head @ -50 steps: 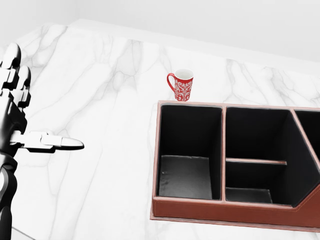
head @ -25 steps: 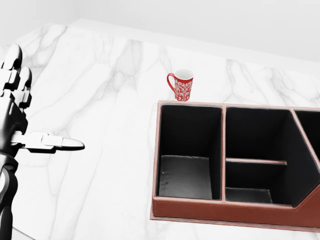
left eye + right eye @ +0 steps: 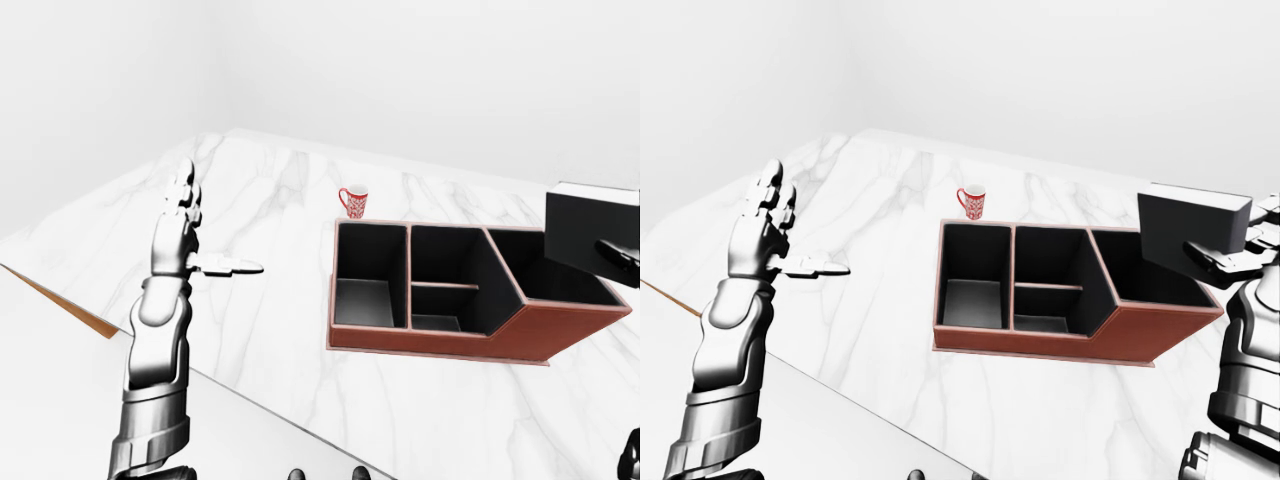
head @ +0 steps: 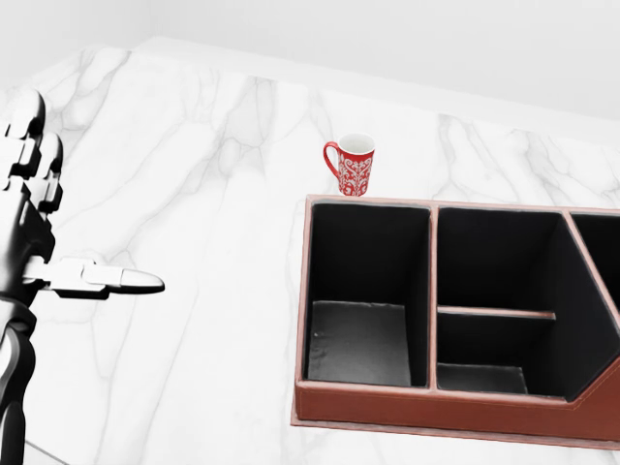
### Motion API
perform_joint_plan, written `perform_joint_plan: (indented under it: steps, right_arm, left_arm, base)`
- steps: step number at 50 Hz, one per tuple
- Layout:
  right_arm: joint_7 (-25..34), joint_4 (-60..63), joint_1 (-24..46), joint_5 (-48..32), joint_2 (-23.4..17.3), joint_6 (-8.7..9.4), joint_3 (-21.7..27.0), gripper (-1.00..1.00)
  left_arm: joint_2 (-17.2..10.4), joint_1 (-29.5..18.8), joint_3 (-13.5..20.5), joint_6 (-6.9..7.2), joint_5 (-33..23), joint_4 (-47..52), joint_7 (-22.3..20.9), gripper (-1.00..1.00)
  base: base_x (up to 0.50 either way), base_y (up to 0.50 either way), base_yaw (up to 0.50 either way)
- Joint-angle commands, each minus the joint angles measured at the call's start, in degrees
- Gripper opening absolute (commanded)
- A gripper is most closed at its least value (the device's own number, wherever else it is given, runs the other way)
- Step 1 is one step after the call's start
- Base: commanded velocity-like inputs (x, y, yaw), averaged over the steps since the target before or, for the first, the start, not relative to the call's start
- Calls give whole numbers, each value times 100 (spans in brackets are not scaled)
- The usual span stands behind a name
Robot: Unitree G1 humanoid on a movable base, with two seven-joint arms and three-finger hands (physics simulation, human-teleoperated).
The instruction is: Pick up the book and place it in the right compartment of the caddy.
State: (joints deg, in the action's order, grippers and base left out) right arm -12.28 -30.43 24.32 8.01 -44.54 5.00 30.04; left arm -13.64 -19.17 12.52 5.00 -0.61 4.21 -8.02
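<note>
Apparently my right hand [image 3: 1230, 255] pinched the book [image 3: 1192, 232] above the caddy's [image 3: 1060, 345] right compartment, ready to lower; left hand [image 3: 765, 235] fingers spread, idle.

I am viewing through three head cameras, all looking down over the marble table [image 3: 280, 300]. The head view is sitting closest, cropping the caddy [image 4: 436, 407] at its right edge. Both eye views are standing farther off, sharing the whole caddy and mug [image 3: 972, 201].
</note>
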Motion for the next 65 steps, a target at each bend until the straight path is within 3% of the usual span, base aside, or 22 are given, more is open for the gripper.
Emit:
perform_joint_plan:
  steps: [1,65]
  right_arm:
    - [-115,98,21,-169,-19,0,33,-100]
    - [-311,-386,486,-412,82,0,-345,-100]
  left_arm:
    - [5,14,-3,0,-12,10,-3,100]
    - [16,37,-10,0,-30,-35,-22,100]
  base:
    - [0,0,0]
    - [0,0,0]
